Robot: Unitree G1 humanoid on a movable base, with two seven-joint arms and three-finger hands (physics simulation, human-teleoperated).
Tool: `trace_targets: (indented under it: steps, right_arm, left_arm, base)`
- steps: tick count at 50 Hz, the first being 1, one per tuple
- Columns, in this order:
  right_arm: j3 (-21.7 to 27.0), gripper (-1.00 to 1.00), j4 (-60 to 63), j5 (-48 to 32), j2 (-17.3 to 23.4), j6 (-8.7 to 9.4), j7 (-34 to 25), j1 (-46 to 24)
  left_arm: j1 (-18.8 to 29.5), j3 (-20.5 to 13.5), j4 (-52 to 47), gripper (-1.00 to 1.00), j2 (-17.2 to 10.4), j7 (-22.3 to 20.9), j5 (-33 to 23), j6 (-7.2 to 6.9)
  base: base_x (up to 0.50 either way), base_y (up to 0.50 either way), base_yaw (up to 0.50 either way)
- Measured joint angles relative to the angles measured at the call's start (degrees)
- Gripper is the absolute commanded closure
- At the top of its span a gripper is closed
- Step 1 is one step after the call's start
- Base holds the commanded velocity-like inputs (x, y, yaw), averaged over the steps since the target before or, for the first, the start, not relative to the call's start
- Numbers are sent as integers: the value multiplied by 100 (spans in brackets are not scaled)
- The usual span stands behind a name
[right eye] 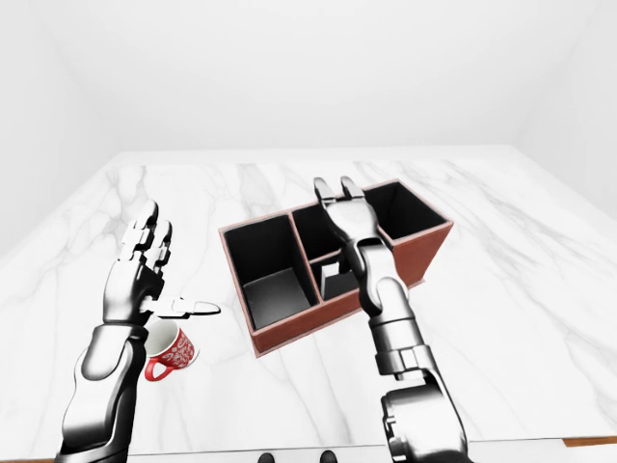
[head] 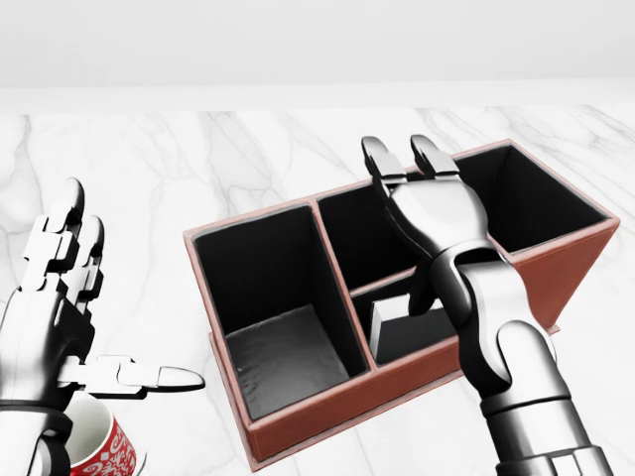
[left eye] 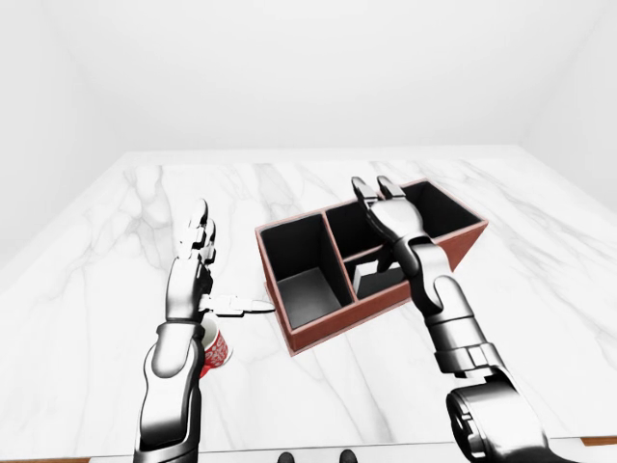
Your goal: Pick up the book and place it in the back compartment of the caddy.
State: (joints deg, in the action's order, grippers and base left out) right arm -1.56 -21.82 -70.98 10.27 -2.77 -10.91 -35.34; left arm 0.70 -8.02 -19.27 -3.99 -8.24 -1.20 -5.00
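The reddish-brown caddy (head: 327,409) with black insides lies slantwise on the white marble table (head: 179,169). It has one large left bay, a middle bay split in two, and a right bay. The book (head: 389,317), dark with a pale page edge, leans inside the small middle compartment nearer the bottom of the head view. My right hand (head: 402,151) hovers above the middle of the caddy, fingers (head: 379,157) stretched out and open, holding nothing. My forearm hides part of the book. My left hand (head: 119,297) stands open at the left, apart from the caddy.
A red patterned mug (right eye: 169,353) stands on the table under my left hand, at the lower left of the head view. The marble table reaches wide on all sides, with a white wall beyond its far edge.
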Motion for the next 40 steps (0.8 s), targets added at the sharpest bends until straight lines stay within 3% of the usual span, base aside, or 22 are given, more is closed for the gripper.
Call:
trace_targets:
  steps: [30,40]
  right_arm:
    - [383,-100,3169,1545,-182,777,-823,1377]
    - [493,-100,3948,2006,-268,777,-829,1888]
  left_arm:
    - [-37,14,-57,-100,14,-9,-12,0]
    - [-37,-6,-123,-100,11,-17,5,0]
  base:
    - [0,0,0]
    - [0,0,0]
